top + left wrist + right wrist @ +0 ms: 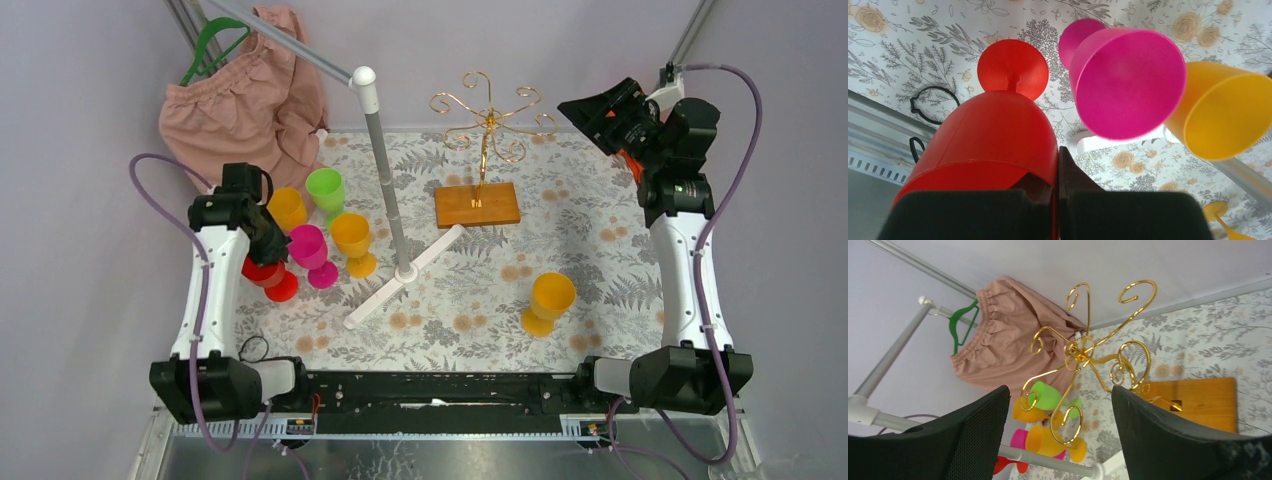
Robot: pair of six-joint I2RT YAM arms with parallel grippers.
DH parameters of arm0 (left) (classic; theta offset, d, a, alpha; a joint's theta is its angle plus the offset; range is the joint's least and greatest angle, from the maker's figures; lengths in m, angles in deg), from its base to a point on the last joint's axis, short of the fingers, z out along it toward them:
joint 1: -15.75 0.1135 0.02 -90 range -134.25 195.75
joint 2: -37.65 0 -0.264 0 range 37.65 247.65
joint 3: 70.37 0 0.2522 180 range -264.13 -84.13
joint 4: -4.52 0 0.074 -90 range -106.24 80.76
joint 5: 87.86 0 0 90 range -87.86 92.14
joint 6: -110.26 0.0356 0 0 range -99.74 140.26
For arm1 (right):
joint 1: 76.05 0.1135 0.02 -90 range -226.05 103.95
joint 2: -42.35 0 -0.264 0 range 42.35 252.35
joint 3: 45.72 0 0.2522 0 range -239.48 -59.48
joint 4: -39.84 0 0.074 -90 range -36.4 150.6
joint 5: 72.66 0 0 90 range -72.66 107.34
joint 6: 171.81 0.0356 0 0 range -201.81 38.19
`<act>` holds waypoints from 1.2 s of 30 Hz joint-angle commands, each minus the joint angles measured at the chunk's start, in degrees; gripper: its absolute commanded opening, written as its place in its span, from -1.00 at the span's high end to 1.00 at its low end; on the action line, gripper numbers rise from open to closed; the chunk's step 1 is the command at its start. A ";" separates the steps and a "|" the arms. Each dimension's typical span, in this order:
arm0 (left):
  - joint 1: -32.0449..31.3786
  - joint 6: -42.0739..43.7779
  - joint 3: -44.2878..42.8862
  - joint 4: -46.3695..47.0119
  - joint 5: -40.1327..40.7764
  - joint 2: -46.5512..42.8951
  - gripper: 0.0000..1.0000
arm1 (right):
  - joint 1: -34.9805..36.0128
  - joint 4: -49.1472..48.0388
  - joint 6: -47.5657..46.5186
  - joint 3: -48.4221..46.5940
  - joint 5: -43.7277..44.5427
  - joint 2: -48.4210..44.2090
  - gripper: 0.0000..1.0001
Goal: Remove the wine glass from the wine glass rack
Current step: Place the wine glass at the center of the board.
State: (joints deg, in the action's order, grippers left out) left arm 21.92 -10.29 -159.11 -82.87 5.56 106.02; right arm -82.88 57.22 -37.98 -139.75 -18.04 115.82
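Note:
The gold wire wine glass rack [488, 122] stands on its orange-brown wooden base [477, 204] at the back middle; no glass hangs on its scroll arms. It also shows in the right wrist view [1088, 352]. My left gripper [262, 245] is shut on the rim of a red wine glass [270, 277] at the left, one finger inside the bowl and one outside [1058, 165]; the red glass [998, 135] has its foot down. My right gripper [600, 110] is open and empty, raised at the back right and facing the rack [1059, 390].
Magenta [310, 250], yellow-orange [352, 240], green [325, 188] and orange [288, 208] glasses cluster by the left gripper. Another orange glass [548, 300] stands front right. A white-and-grey pole stand [385, 170] with a cross foot holds a pink garment [245, 100].

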 commanded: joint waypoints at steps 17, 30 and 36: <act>4.95 1.66 7.72 18.25 -2.27 9.87 1.00 | -1.26 -1.08 -2.62 3.41 -0.46 1.40 -0.62; 5.71 0.97 11.64 22.48 -1.31 12.90 1.00 | -1.26 -2.20 -2.19 4.04 -0.45 2.28 -0.62; 5.70 1.02 12.25 22.19 -0.87 12.05 0.75 | -1.26 -2.36 -2.98 4.72 0.32 1.84 -0.64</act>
State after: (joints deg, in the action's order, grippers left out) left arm 27.10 -9.22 -148.90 -62.80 3.46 117.63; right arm -83.93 57.39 -40.38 -135.38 -17.80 118.01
